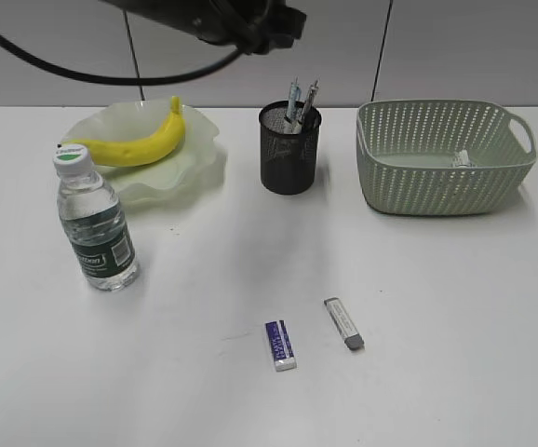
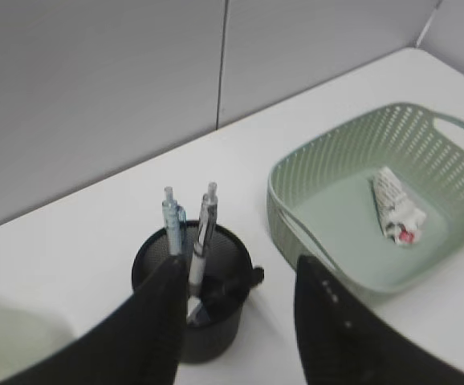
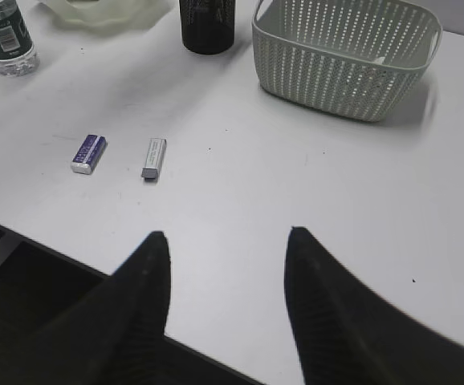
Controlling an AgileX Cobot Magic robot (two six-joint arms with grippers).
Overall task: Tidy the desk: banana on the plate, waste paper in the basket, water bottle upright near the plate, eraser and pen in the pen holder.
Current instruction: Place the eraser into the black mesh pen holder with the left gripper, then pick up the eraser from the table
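Banana point(image 1: 139, 147): smooth, curved and yellow, it lies in the plate point(image 1: 199, 168), a pale green translucent dish with a ruffled rim; that part looks done.
Water bottle point(image 1: 95, 225): clear ribbed plastic, white cap, dark green label; it stands upright on the desk point(image 1: 437, 317) just in front of the plate, where the task wants it.
Waste paper point(image 2: 396, 208): a crumpled white wad with a red mark, resting on the floor of the basket point(image 2: 296, 196), whose sage-green walls are perforated in a woven pattern.
Pen holder point(image 1: 289, 149): black wire-mesh cup between plate and basket; two pens point(image 2: 190, 233) stand in it, tips up.
Erasers: a white block in a blue sleeve point(image 1: 281, 345) and a grey-and-white one point(image 1: 343, 323) lie flat side by side near the front of the desk, well apart from the holder; these seem to be what is left.
Left gripper point(image 2: 240, 321): hangs above the holder, fingers spread with nothing between them.
Right gripper point(image 3: 224, 313): hovers over the desk's near edge, fingers wide apart and empty, erasers ahead to its left.
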